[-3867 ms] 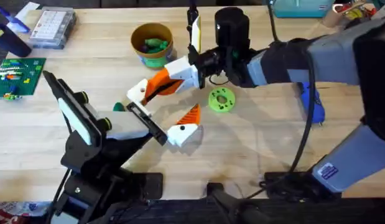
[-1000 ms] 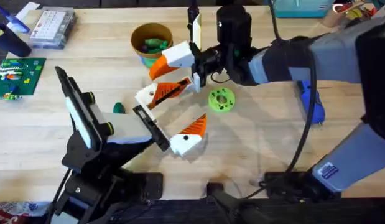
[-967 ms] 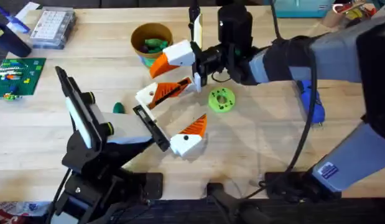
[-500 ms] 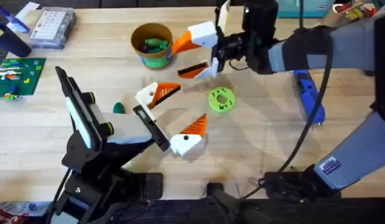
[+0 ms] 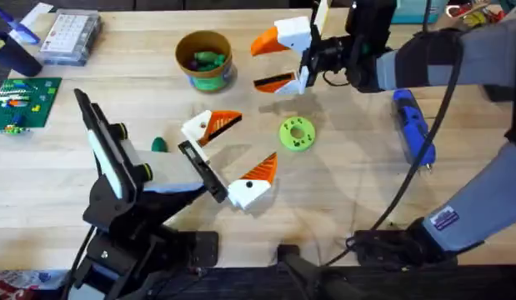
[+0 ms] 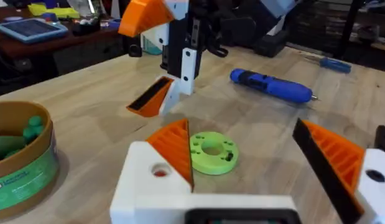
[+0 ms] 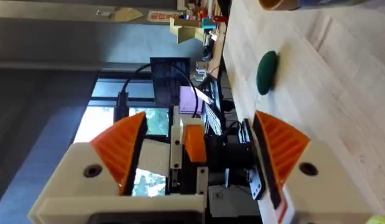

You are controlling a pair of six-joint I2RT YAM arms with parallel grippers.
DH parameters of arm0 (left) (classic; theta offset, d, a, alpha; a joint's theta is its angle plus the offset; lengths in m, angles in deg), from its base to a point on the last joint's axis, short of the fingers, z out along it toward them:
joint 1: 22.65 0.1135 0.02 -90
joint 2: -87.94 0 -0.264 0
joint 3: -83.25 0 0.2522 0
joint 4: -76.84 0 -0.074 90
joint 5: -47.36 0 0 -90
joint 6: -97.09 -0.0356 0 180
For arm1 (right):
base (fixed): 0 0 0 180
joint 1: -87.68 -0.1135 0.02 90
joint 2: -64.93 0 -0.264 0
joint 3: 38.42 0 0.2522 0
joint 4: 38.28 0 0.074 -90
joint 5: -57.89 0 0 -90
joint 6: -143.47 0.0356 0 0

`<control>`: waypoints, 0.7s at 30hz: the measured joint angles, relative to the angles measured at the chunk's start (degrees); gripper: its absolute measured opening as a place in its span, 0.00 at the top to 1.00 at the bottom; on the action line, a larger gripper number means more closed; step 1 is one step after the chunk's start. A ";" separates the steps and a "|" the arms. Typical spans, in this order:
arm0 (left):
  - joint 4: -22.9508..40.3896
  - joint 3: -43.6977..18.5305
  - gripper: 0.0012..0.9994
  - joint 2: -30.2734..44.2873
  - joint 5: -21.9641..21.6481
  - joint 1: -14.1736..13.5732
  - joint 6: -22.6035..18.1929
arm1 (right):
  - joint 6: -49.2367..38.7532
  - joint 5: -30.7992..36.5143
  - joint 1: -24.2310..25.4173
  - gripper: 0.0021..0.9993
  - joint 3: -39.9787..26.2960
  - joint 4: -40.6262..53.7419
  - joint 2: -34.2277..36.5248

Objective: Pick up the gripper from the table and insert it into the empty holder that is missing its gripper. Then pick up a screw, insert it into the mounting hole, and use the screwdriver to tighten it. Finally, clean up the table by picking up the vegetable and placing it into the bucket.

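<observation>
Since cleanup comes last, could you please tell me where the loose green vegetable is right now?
In the overhead view, the vegetable lies on the table's left half, below-left of the bucket and well left of the green ring.

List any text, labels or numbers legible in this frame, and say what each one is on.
None can be read.
Bucket: white print on its green band, too blurred to read.
Blue sticker on the right arm: print too small to read.
Clear parts box at the table's far left: a grid-patterned sheet, nothing legible.
Green card beside it: coloured marks, no readable words.
</observation>
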 joint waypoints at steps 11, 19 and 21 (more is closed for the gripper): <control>0.00 0.00 0.01 0.00 0.00 0.00 -0.02 | -0.04 0.00 -0.02 0.01 -0.02 0.39 0.00; 0.00 0.00 0.01 0.00 0.00 0.00 -0.02 | -0.39 0.00 -0.02 0.01 -0.04 2.93 -0.02; 0.00 0.00 0.01 0.00 0.00 0.00 0.00 | -0.39 0.00 -0.02 0.01 -0.04 2.93 -0.02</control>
